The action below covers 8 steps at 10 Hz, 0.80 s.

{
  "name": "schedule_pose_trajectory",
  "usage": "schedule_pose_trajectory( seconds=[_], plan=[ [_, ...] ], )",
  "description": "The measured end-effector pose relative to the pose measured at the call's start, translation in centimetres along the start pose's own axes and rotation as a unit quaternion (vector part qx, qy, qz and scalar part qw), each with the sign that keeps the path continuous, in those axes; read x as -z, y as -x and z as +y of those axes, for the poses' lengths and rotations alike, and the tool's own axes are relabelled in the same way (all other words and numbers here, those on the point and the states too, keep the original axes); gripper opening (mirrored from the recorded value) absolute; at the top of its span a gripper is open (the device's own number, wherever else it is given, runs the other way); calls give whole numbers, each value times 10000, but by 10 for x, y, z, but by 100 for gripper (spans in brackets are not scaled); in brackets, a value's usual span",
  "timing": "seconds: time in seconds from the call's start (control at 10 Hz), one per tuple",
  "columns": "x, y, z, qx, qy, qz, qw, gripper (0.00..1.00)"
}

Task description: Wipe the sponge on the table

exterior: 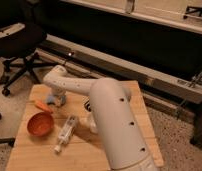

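Gripper (57,99) down at sponge (50,101), far-left corner of table (29,150); grip state unreadable. Probably soft, light, squashy: pinch across short sides.

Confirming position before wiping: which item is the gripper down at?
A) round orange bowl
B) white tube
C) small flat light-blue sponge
C: the gripper is low over the small flat light-blue sponge on the light wooden table, apart from the round orange bowl.

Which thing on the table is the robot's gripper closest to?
The light-blue sponge at the far end of the table: the gripper is right at it. The orange bowl and white tube lie farther off.
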Motion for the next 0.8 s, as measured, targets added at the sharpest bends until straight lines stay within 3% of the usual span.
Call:
schedule_pose_trajectory(
  seconds=[0.4,0.5,0.8],
  plan=[
    [0,4,7,-53,-6,-36,10000,7],
    [-1,6,8,-66,-7,-49,10000,1],
    [-2,11,10,-59,-1,-151,9999,0]
  ],
)
